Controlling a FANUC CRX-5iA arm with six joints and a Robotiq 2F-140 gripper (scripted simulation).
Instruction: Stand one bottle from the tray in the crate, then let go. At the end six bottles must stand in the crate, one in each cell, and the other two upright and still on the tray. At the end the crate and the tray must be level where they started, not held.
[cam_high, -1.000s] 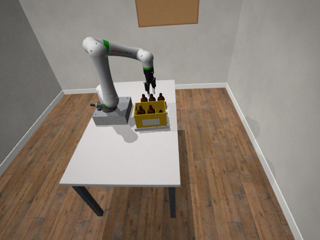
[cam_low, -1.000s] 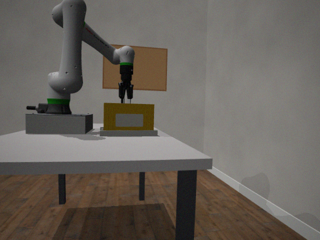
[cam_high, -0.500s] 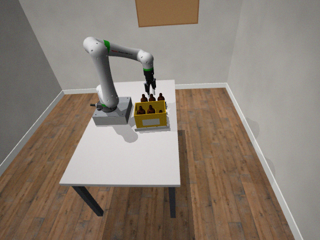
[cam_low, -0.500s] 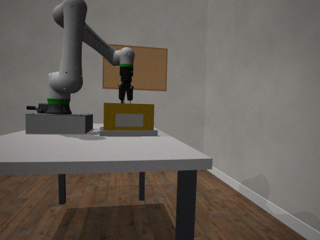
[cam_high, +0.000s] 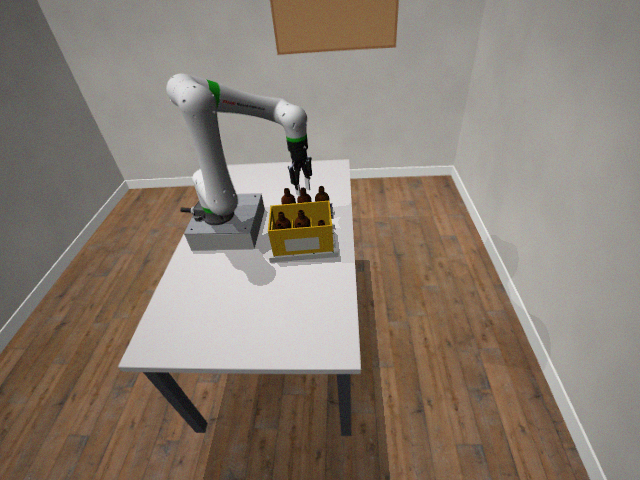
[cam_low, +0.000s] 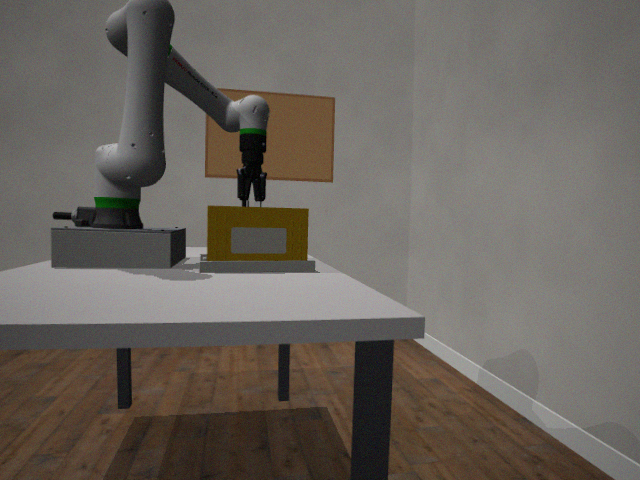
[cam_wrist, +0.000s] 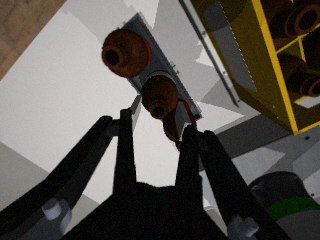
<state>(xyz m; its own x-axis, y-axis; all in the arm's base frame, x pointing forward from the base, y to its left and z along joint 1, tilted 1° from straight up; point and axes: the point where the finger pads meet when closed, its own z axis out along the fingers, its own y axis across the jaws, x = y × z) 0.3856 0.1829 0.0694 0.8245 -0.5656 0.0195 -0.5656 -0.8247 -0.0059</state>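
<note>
Black two-finger gripper (cam_wrist: 155, 125), jaws part-open and holding nothing, hangs above the grey tray (cam_wrist: 172, 82) behind the yellow crate (cam_high: 301, 232); nearest brown glass bottle (cam_wrist: 159, 95) stands upright directly below, just ahead of the fingertips.

From my seat, the crate (cam_high: 301, 242) sits on the table (cam_high: 248, 320), just right of the arm's base block (cam_high: 223, 229). Behind it, three bottles (cam_high: 303, 195) stand in a row on the tray (cam_wrist: 165, 65) (mostly hidden from the front). The gripper (cam_high: 300, 184) hangs above that row, partly open and empty.
</note>
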